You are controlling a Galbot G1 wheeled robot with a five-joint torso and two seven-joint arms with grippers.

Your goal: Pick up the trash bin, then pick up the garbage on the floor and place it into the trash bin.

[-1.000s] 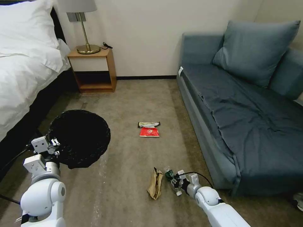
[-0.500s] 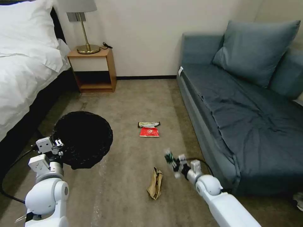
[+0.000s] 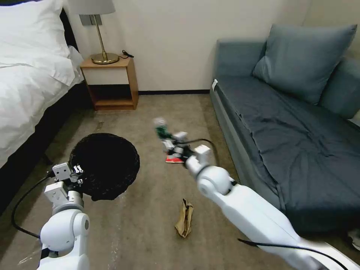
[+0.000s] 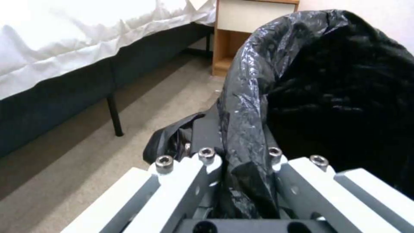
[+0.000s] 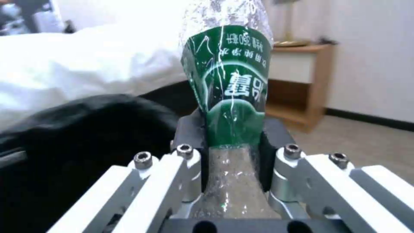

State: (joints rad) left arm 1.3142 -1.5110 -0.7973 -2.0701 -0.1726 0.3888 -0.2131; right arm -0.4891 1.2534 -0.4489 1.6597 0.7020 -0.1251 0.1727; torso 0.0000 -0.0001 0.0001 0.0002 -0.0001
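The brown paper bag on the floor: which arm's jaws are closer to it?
Right. The right gripper, holding the bottle, hangs beyond the paper bag; the left gripper grips the trash bin, farther left.

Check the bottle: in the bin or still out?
Out. The right gripper holds the bottle in the air, beside the trash bin.

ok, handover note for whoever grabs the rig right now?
Left gripper: shut on the rim of the trash bin, held up beside the bed.
Right gripper: shut on the bottle, in the air over the floor, right of the bin's mouth, not above it.
Done: bin picked up, bottle picked up.
Left: drop the bottle in. On the carpet remain the brown paper bag and the red packet, partly hidden behind the right gripper. A yellow-black wrapper may lie there too; cannot tell now.
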